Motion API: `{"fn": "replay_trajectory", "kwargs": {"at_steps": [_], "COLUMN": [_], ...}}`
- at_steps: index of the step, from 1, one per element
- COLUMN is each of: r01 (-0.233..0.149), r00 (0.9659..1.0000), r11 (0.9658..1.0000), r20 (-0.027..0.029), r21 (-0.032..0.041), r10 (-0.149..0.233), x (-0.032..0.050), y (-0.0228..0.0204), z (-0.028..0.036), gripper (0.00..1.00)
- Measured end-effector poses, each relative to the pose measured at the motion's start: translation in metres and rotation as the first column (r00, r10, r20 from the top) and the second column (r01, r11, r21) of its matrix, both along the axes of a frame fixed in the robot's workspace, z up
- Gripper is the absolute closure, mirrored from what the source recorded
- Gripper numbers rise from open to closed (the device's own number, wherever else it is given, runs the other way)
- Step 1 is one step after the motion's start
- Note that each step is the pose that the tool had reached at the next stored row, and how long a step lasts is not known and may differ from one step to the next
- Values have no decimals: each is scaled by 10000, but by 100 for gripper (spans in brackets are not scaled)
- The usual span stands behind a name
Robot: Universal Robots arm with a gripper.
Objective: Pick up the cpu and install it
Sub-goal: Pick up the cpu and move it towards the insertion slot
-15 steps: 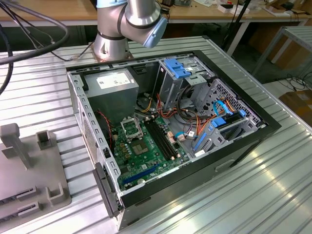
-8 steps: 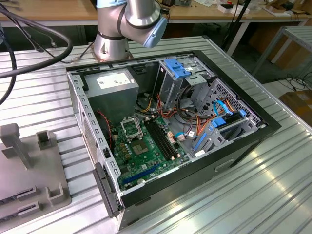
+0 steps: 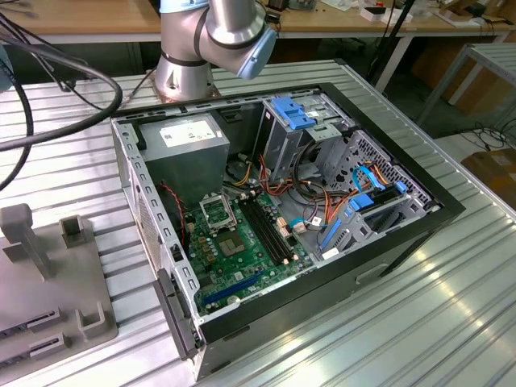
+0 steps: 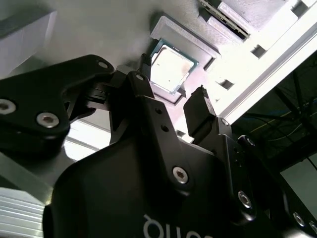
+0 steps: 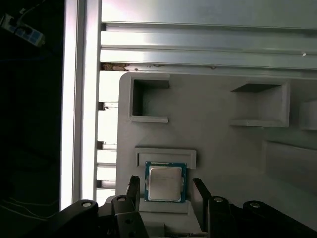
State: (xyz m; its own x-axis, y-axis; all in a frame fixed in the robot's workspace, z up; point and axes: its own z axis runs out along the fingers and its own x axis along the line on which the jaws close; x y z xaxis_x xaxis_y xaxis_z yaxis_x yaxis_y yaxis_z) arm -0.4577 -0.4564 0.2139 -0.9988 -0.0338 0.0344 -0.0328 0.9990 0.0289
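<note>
Hovers over a grey holder point(image 5: 223, 148) with the gripper point(image 5: 165, 184) part open, placing one finger point(image 5: 132, 188) on each side of the cpu point(image 5: 165, 178). Grips nothing; cannot tell about contact between pads and chip edges, though seems to leave a sliver of gap in both wrist views. Finds the cpu lying flat, metal top upward, in a shallow square pocket of the holder, close to the holder's edge and just beside a raised lip point(image 5: 166, 156). Sees a ribbed metal table point(image 5: 198, 39) beyond the holder.

Judges the cpu light, thin and stiff, so needing only a gentle squeeze. Expects a slick metal top and a delicate underside, hence no pressing from above and no sliding across the pocket. Favours a hold on two opposite side edges at the green rim, fingers square to those edges and centred, low enough to catch the thin board. Warns against a corner pinch: likely to twist the chip or flick it out.

In the exterior view, notes the open computer case point(image 3: 339, 282) on the table, with a silver-grey socket frame point(image 3: 216, 211) on the green board point(image 3: 242, 262), apparently hollow and holding no chip
</note>
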Motion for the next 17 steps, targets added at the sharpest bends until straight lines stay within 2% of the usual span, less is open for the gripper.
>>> {"fn": "replay_trajectory", "kwargs": {"at_steps": [5,17], "r01": [1,1], "r00": [10000,10000], "r11": [10000,10000], "r20": [7,7], "r21": [-2,-3], "r10": [-1,-1], "x": [-5,-5], "y": [0,1], "z": [-48,-55], "gripper": [46,46]}}
